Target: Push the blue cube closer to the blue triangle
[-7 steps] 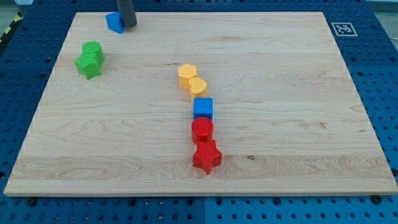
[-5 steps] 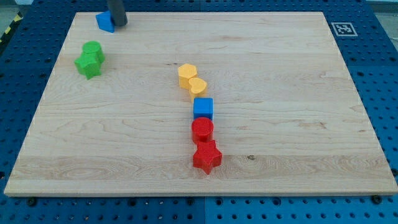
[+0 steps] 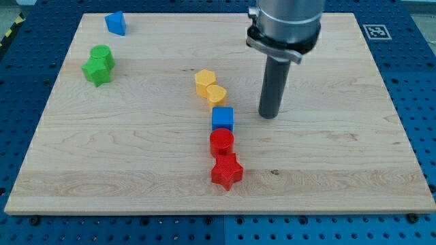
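On the pale wooden board (image 3: pixel 354 156), a red star (image 3: pixel 226 172) and red cylinder (image 3: pixel 221 141) sit nearest the bottom edge, touching the glossy blue cube (image 3: pixel 222 118) mid-board. My tip (image 3: pixel 268 116) (a bare rod, nothing to grasp with) stands just right of it. The blue triangle (image 3: pixel 115 22) lies by the top-left corner.

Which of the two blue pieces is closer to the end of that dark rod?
The blue cube, mid-board just left of my tip. The blue triangle sits far off near the board's top-left corner.
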`<state>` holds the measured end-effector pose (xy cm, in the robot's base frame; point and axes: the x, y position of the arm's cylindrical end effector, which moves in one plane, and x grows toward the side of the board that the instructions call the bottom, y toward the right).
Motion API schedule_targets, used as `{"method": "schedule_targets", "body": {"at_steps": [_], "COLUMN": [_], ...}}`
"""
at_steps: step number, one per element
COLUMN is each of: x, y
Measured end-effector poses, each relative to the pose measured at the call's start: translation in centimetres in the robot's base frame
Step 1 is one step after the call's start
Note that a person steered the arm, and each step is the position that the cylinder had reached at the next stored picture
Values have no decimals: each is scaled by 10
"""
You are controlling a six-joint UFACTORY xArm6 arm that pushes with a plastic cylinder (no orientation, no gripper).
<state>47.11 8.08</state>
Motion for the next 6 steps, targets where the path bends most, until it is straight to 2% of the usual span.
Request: {"method": "schedule_targets", "body": {"at_steps": [2,4,6], "x": [16,19,35], "y": [-18,-85,-102]}}
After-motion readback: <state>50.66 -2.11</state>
